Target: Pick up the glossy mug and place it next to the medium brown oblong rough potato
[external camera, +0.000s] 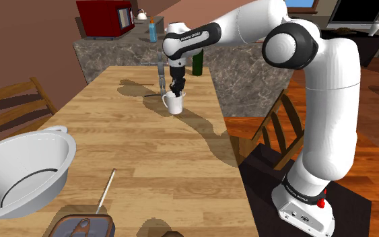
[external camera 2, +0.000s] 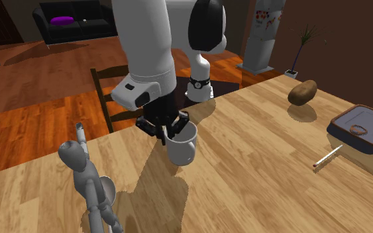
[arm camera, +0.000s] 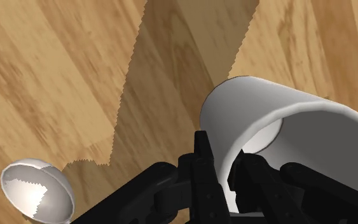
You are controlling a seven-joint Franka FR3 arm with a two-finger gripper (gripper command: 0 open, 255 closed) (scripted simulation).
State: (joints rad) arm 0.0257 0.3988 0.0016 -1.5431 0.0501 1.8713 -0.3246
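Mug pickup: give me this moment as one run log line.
stage: grasp | gripper: shut on white mug rim | mug: upright, lift unclear | potato: apart, across wooden table, placement not yet done

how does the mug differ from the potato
The mug is white and shiny; the potato is brown and dull. The mug is a hollow open cylinder; the potato is a solid oblong lump. The gripper is shut on the mug's rim, while the potato lies free, well apart toward the second exterior view's right. Both are over the same wooden table.
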